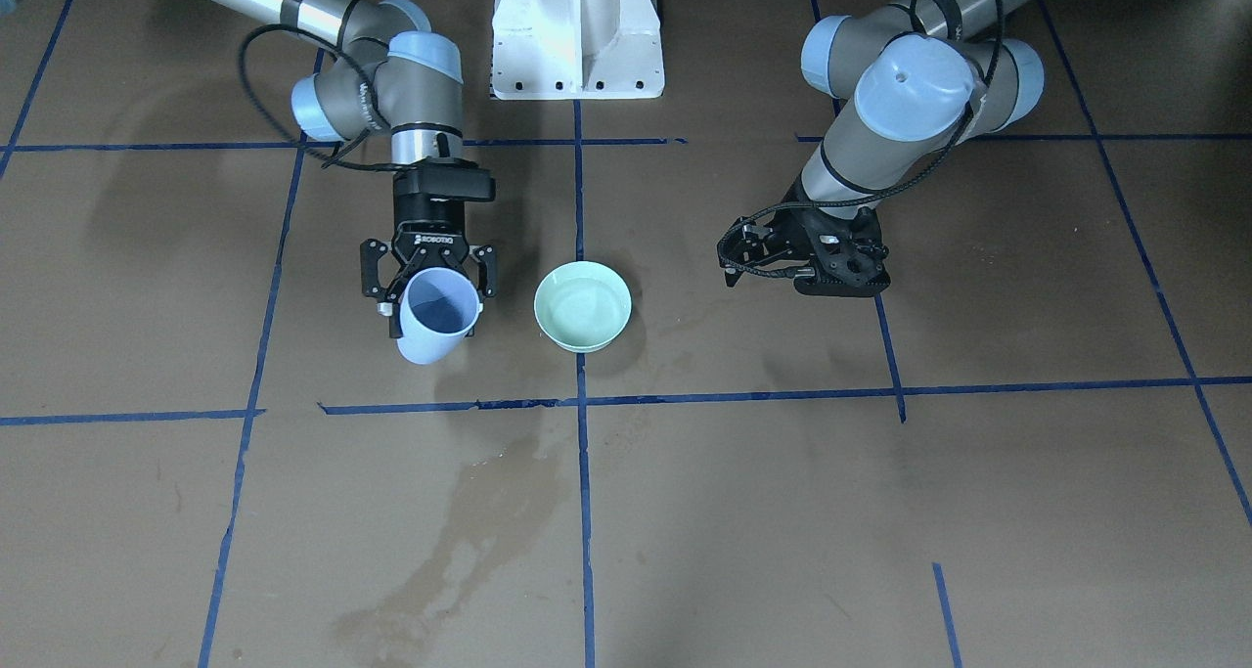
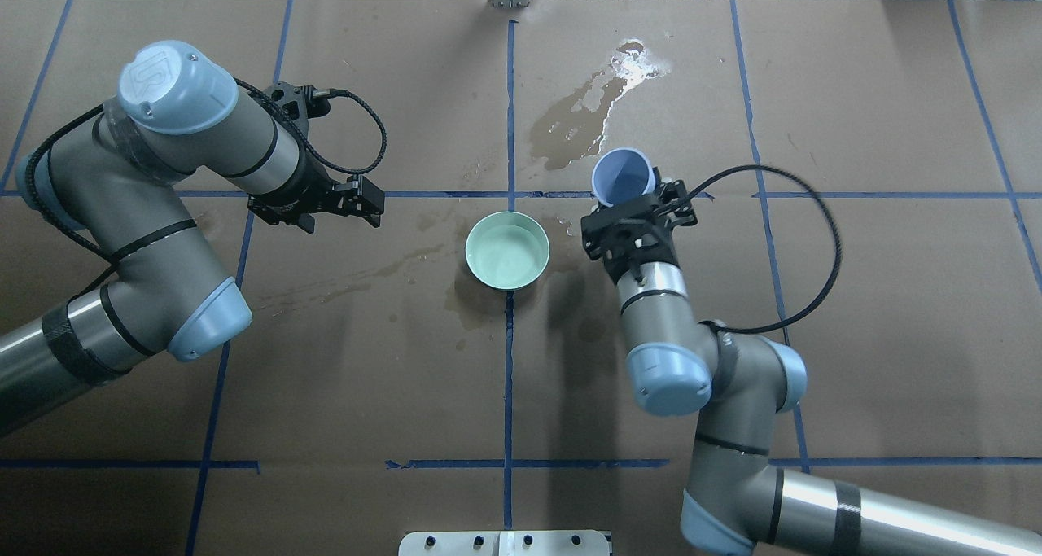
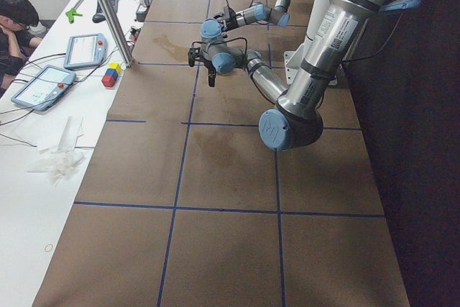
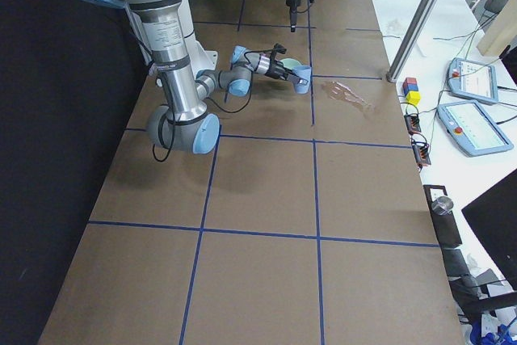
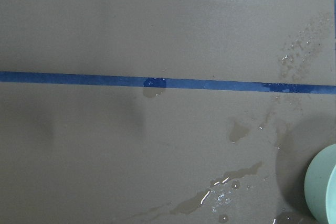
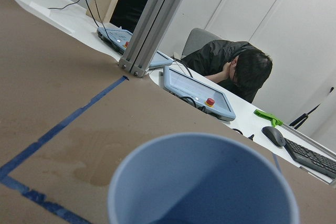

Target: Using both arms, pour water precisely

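Note:
My right gripper (image 1: 430, 291) is shut on a light-blue cup (image 1: 437, 314), also in the overhead view (image 2: 623, 175). It holds the cup tilted just beside a pale green bowl (image 1: 583, 306), mouth turned away from the robot's base. No water shows inside the cup (image 6: 205, 182). No water shows in the bowl (image 2: 480, 275) at the table's middle. My left gripper (image 2: 370, 202) is open and empty, low over the table on the bowl's other side, and also shows in the front view (image 1: 731, 257). The bowl's rim (image 5: 321, 187) shows at the left wrist view's lower right corner.
Wet stains mark the brown paper beyond the bowl (image 2: 582, 116) and around it (image 5: 220, 195). The white pedestal (image 1: 577, 32) stands at the robot's side. An operator (image 6: 236, 66) and tablets (image 4: 472, 123) are at the side table.

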Robot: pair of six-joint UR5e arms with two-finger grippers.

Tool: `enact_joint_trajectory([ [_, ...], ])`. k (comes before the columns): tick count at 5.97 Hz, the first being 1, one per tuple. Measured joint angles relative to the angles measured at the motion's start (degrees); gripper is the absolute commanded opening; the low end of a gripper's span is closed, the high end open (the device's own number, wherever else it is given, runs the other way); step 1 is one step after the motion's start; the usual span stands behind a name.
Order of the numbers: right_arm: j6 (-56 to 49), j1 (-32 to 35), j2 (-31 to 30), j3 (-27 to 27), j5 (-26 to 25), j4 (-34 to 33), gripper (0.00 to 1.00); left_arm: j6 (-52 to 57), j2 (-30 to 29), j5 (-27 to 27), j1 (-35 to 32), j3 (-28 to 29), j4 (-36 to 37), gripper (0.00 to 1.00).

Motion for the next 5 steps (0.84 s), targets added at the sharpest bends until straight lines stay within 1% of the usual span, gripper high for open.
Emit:
enact_joint_trajectory([
  [1, -1.4, -1.7, 0.8, 0.0, -2.9, -4.4, 0.00, 0.0, 0.0, 0.0, 0.0, 0.0, 0.0, 1.00],
  [2, -4.7, -2.6, 1.4, -0.1, -4.5, -6.8, 0.00, 0.0, 0.0, 0.0, 0.0, -0.1, 0.0, 1.00],
  [3, -8.1, -3.0, 2.1, -0.1, -5.6, -8.9, 0.00, 0.0, 0.0, 0.0, 0.0, -0.1, 0.0, 1.00],
  [5, -12.8, -3.2, 3.8, -0.1, -7.3, -15.3, 0.00, 0.0, 0.1, 0.0, 0.0, -0.3, 0.0, 1.00],
])
